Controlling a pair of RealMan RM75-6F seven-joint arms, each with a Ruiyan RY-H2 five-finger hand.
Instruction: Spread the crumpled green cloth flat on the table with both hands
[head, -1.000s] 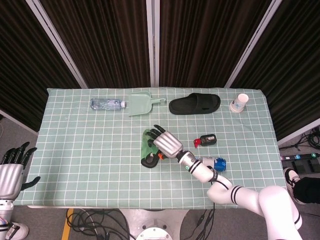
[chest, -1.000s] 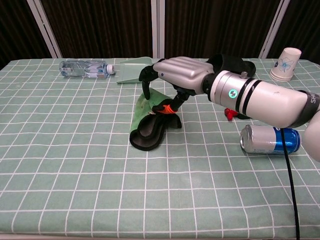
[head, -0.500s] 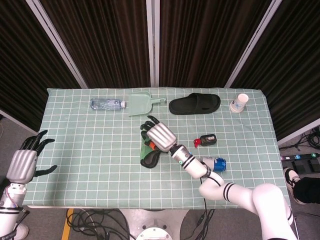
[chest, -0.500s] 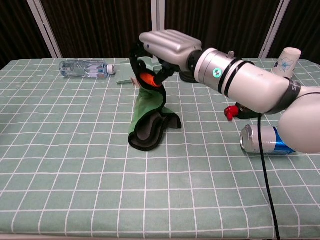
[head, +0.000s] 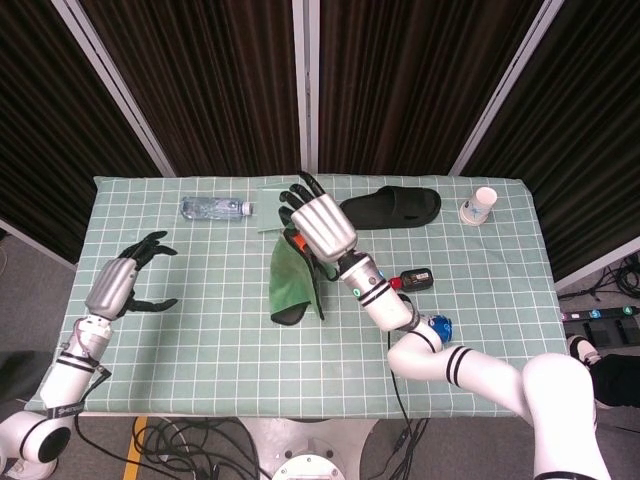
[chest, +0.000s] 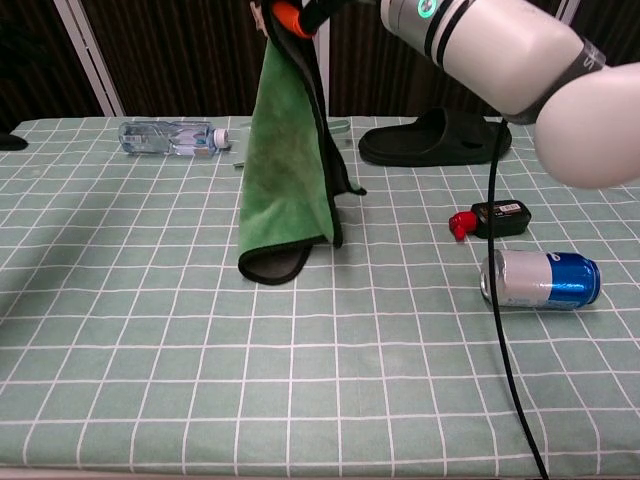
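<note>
The green cloth (head: 291, 282) (chest: 285, 160) with its dark edging hangs from my right hand (head: 320, 226), which grips its top corner high above the table. The cloth's lower end still touches the tablecloth near the middle. In the chest view the hand is cut off by the top edge; only fingertips (chest: 290, 14) show. My left hand (head: 120, 283) hovers over the table's left side, fingers apart and holding nothing, well apart from the cloth.
A water bottle (head: 213, 208) and a green dustpan (head: 268, 193) lie at the back, a black slipper (head: 390, 207) and a paper cup (head: 479, 206) to the back right. A black-and-red bottle (head: 412, 280) and a blue can (chest: 541, 279) lie right of the cloth.
My right hand has risen and lifted the cloth, which now hangs long instead of lying bunched. My left hand has come in from the left edge over the table.
</note>
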